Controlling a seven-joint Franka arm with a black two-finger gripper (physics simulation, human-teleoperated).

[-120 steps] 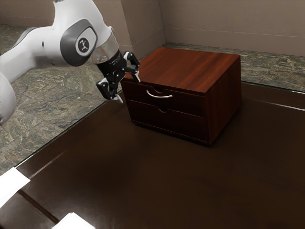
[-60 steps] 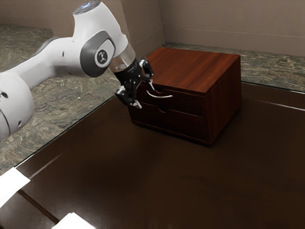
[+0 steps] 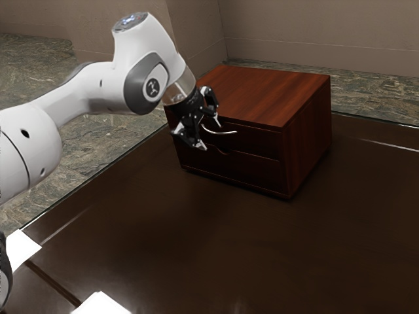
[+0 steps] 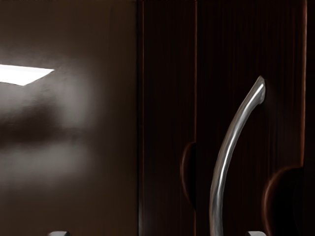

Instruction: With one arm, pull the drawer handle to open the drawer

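Dark reddish wood fills what I face: a small cabinet standing on the glossy dark table, with two drawers stacked in its front. The upper drawer carries a curved silver handle, and its front sits flush with the cabinet, so it is shut. The lower drawer is flush too.

My end effector is right up at the end of the handle nearer the exterior view's left. Its fingers are spread apart, one above the bar and one below it, and that end of the bar lies in the gap between them. They are not closed onto it (whether either pad already brushes the metal, I cannot tell).

From my wrist the handle shows as a bright arc bowing away from the drawer front, running down toward my hand, with a shallow scooped recess in the wood on either side of it. Beside the cabinet's edge there is the table, blurred and shiny.
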